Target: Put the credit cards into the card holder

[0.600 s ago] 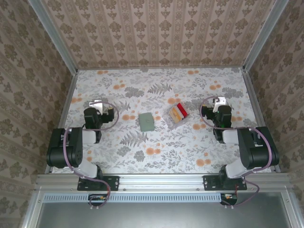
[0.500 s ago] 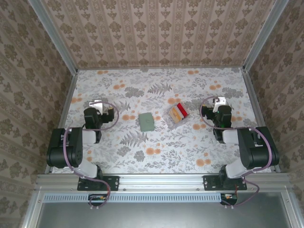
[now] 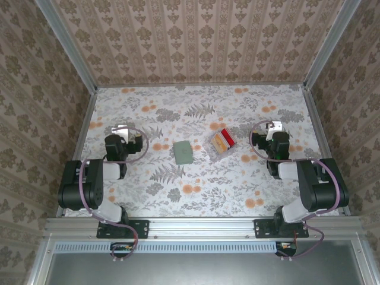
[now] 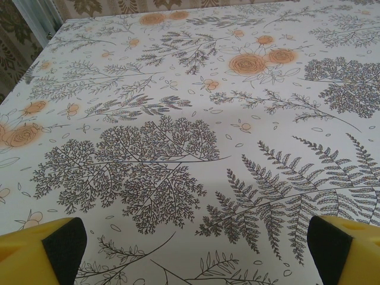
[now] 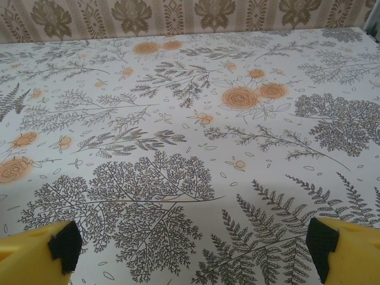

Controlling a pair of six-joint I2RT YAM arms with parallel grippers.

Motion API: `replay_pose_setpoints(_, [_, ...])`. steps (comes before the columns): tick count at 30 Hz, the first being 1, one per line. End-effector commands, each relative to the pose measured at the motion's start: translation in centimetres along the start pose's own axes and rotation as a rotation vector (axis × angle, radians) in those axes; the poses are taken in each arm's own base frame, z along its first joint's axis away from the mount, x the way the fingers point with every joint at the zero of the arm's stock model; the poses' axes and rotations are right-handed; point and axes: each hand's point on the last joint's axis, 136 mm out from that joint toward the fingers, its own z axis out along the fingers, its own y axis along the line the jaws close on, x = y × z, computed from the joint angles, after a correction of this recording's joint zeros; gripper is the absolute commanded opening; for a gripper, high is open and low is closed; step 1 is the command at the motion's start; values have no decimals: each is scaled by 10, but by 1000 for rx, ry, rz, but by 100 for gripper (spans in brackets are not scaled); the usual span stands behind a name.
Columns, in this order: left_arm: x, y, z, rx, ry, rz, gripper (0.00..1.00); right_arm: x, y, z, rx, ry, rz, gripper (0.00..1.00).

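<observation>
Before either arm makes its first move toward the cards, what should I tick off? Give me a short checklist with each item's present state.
1. Left gripper open, holding nothing: ok.
2. Right gripper open, holding nothing: ok.
3. Credit cards uncovered, lying in the clear tray: ok.
4. Card holder flat on the table, apart from the tray: ok.
5. Which way the card holder's slot faces: cannot tell.

Number of credit cards (image 3: 224,139) in clear tray (image 3: 217,148): too small, unclear.
</observation>
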Motion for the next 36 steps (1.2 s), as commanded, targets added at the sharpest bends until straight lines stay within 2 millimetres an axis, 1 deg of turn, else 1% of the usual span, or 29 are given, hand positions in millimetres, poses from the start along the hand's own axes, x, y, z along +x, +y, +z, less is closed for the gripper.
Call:
replay_pose_setpoints(1, [-16, 1, 1, 0, -47, 26, 100, -6, 6, 4, -28, -8, -17, 100])
replay_pose_setpoints(29, [-15, 2, 1, -1, -44, 23, 100, -7, 7, 4, -27, -9, -22, 100])
replay_pose_setpoints(34, [-17, 1, 1, -2, -49, 28, 100, -8, 7, 2, -26, -15, -22, 100])
replay_pose_setpoints(36, [-20, 4, 0, -25, -37, 24, 100, -11, 7, 2, -25, -13, -24, 100])
